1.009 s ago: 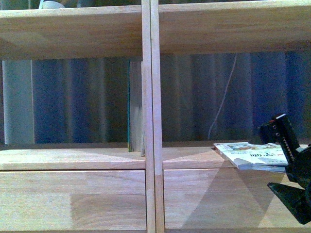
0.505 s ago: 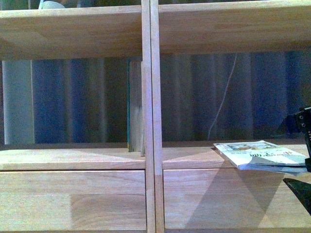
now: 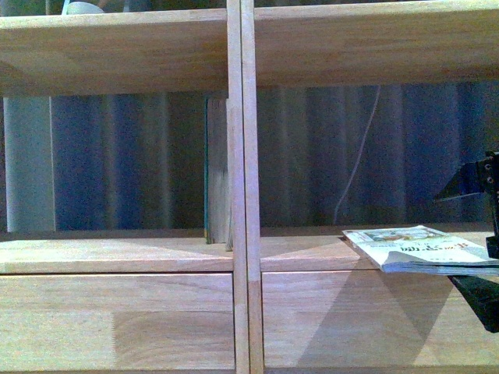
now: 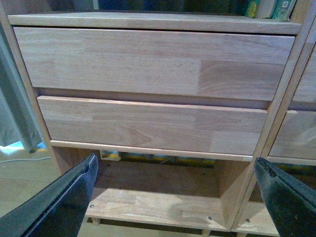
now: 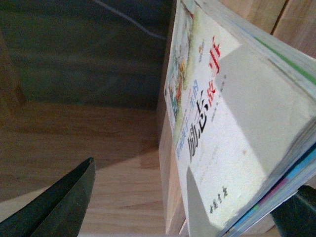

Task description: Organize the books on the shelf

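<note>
A whitish illustrated paperback (image 3: 421,248) lies flat on the shelf (image 3: 242,257) in the right compartment, its near end jutting past the front edge. My right gripper (image 3: 477,238) is open at the far right edge, one finger above that end and one below. In the right wrist view the paperback (image 5: 232,123) lies between the spread fingers of the right gripper (image 5: 190,210), closer to one of them. A slim teal book (image 3: 215,167) stands upright against the centre divider in the left compartment. My left gripper (image 4: 175,197) is open and empty, low before the drawer fronts (image 4: 148,64).
A thick wooden board (image 3: 117,47) roofs both compartments. A white cable (image 3: 355,164) hangs in front of the dark curtain behind the right compartment. A pale post (image 3: 27,164) stands at the far left. An open bottom compartment (image 4: 153,202) lies under the two drawers.
My right gripper has slid to the right, now mostly out of the front view. The paperback stays flat on the shelf and more of it shows. The teal book has not moved.
</note>
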Controlling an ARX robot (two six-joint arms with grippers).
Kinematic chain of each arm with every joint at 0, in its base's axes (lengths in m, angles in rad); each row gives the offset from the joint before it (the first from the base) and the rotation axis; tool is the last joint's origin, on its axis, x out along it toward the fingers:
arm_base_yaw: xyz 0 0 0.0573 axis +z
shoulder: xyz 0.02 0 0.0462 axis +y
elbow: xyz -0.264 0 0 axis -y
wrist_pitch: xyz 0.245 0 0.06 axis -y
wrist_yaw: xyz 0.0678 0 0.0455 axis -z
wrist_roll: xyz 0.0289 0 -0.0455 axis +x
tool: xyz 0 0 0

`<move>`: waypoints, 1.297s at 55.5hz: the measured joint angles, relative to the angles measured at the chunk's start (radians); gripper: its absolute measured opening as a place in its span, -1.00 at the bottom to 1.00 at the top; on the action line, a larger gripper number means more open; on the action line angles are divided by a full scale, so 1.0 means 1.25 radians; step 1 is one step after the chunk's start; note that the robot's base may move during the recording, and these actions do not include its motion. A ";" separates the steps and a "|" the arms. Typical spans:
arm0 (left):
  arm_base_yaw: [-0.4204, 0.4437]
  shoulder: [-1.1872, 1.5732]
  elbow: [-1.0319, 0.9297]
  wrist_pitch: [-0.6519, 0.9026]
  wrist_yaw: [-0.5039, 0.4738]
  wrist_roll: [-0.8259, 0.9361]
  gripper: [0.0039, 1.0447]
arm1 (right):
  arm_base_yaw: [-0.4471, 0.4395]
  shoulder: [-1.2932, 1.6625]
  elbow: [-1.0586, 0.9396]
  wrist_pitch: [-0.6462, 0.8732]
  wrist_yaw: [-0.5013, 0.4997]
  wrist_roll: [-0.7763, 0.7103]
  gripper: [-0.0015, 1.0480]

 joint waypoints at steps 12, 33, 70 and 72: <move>0.000 0.000 0.000 0.000 0.000 0.000 0.86 | 0.012 -0.018 0.000 -0.049 0.012 -0.087 0.43; 0.000 0.000 0.000 0.000 0.000 0.000 0.86 | 0.040 -0.017 -0.007 -0.039 0.004 -0.120 -0.69; 0.255 0.376 0.179 0.368 0.457 -0.145 0.86 | -0.017 -0.105 -0.042 0.045 -0.152 -0.089 -0.86; 0.248 0.416 0.207 0.374 0.462 -0.165 0.86 | -0.020 -0.122 -0.043 0.052 -0.167 -0.088 -0.86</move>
